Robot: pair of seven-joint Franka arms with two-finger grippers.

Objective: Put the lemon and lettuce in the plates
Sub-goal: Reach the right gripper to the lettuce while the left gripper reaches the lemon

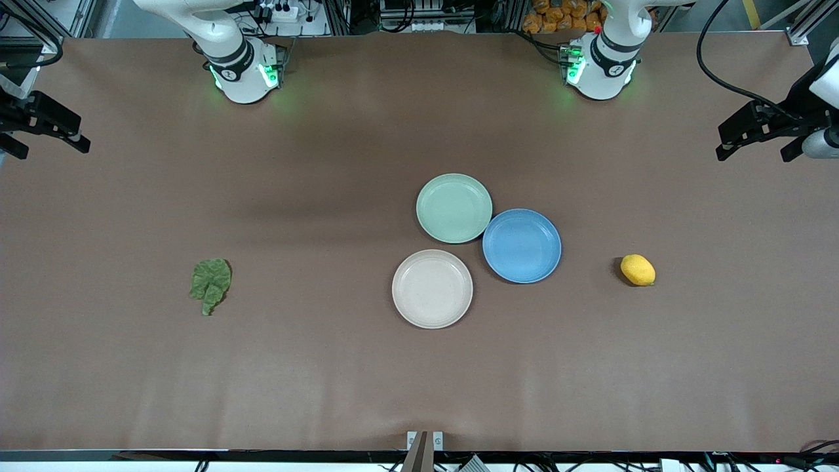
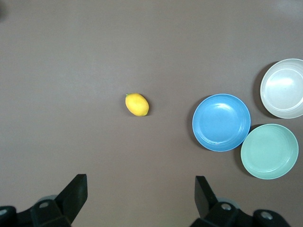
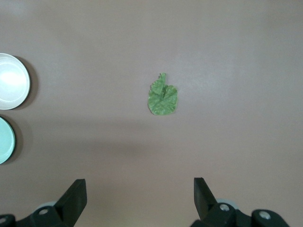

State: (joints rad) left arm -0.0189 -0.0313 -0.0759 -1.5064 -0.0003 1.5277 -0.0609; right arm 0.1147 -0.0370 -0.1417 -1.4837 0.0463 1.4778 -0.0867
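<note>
The yellow lemon (image 1: 638, 269) lies on the brown table toward the left arm's end; it also shows in the left wrist view (image 2: 137, 104). The dark green lettuce (image 1: 210, 284) lies flat toward the right arm's end and shows in the right wrist view (image 3: 163, 98). The mint plate (image 1: 453, 208) and the beige plate (image 1: 432, 288) sit empty mid-table, the beige one nearer the front camera. My left gripper (image 1: 754, 155) (image 2: 140, 182) hangs open and empty high over the table's left-arm end. My right gripper (image 1: 52, 149) (image 3: 139, 184) hangs open and empty high over the right-arm end.
A blue plate (image 1: 522, 246) sits empty beside the mint and beige plates, between them and the lemon, its rim touching the mint plate's. The arm bases stand along the table's edge farthest from the front camera.
</note>
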